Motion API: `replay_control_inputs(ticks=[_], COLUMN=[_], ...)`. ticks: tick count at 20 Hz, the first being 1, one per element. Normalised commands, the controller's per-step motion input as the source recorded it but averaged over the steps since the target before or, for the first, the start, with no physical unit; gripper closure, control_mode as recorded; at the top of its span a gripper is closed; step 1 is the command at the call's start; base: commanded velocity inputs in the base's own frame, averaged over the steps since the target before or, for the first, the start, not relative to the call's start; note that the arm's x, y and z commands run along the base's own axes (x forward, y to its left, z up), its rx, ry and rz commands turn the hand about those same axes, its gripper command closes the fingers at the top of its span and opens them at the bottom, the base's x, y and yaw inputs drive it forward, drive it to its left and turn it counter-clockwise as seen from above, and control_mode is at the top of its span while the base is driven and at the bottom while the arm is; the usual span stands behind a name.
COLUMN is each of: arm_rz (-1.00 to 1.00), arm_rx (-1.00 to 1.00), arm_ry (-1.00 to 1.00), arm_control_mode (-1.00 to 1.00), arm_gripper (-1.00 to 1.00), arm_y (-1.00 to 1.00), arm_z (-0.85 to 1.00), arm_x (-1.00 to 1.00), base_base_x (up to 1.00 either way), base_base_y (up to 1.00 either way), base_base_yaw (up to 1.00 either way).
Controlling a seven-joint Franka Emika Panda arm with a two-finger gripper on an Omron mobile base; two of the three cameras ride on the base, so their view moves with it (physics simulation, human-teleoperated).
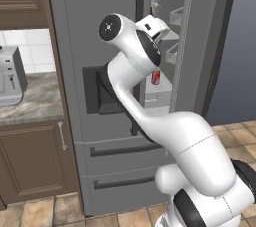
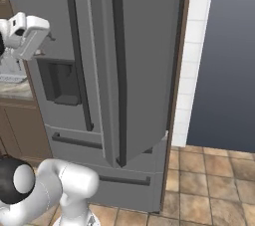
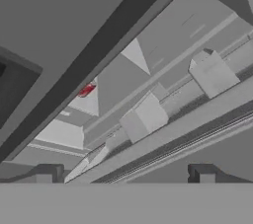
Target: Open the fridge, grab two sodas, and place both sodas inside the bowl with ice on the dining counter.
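The grey fridge [image 1: 100, 31] has its left door shut and its right door [image 2: 139, 60] swung partly open, so shelves and door bins show inside. One red soda [image 1: 155, 77] stands on a shelf in the gap; in the hand view the soda [image 3: 86, 90] is a small red patch beyond the dark door handle [image 3: 113, 35]. My gripper [image 1: 157, 26] hovers high in front of the gap, above the soda and apart from it. In the hand view the gripper [image 3: 123, 176] is open, its fingertips [image 3: 47, 172] wide apart with nothing between them. Bowl, ice and dining counter are out of view.
A coffee machine [image 1: 10, 76] stands on a narrow counter [image 1: 35, 101] left of the fridge, over brown cabinets [image 1: 35, 161]. The open door [image 2: 139, 60] juts out over the tiled floor [image 2: 209, 180]. A dark blue wall [image 2: 224, 46] lies to the right.
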Motion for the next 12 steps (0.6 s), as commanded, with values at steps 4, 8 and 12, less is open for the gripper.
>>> replay_control_inputs(ticks=[4, 8, 12], arm_rz=[0.00, 0.00, 0.00], arm_rx=[-0.10, -0.07, -0.06], arm_ry=[0.00, 0.00, 0.00], arm_control_mode=[-1.00, -1.00, -1.00], arm_gripper=[-1.00, -1.00, -1.00], arm_y=[-0.14, -0.36, -0.44], arm_z=[-0.02, 0.00, 0.00], arm_x=[0.46, 0.34, 0.16], base_base_x=[0.00, 0.00, 0.00], base_base_y=[0.00, 0.00, 0.00], base_base_yaw=[0.00, 0.00, 0.00])
